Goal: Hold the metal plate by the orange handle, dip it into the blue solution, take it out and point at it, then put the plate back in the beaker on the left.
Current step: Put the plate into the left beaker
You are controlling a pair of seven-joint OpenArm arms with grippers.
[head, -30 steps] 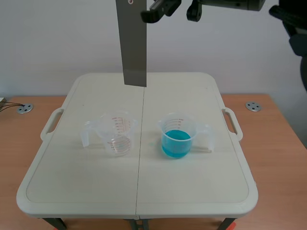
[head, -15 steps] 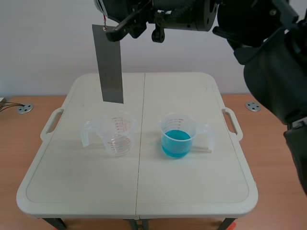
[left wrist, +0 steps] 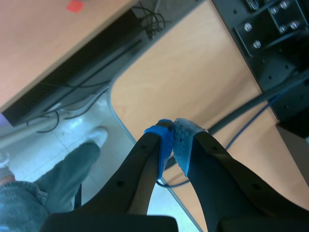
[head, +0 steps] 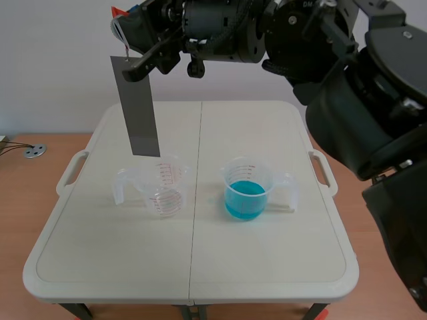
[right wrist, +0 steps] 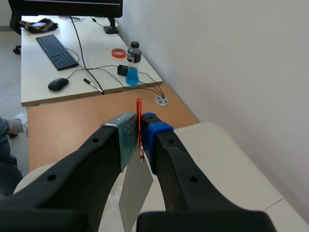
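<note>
The right gripper (right wrist: 140, 131) is clamped on the thin orange handle (right wrist: 139, 113), which stands upright between its grey and blue pads. The plate (right wrist: 135, 193) hangs down from the handle under the fingers. In the scene view this gripper (head: 133, 48) is at the end of the right arm, which reaches across the top to the left side. The orange handle (head: 119, 12) pokes out above it, and the grey plate (head: 137, 107) hangs slightly tilted. The plate's lower edge is just over the rim of the left beaker (head: 160, 185), not inside it. That beaker is clear with red marks. The right beaker (head: 248, 187) stands apart from it on the table (head: 267, 267) and holds the blue solution (head: 245, 199). The left gripper (left wrist: 172, 129) is closed on nothing, its blue and grey pads meeting. It is off the table, over a wooden desk edge with cables, a pale floor and a person's leg (left wrist: 67, 174). Past the right gripper, a side desk carries a keyboard (right wrist: 54, 50), a mouse (right wrist: 58, 84) and a bottle (right wrist: 133, 63).
</note>
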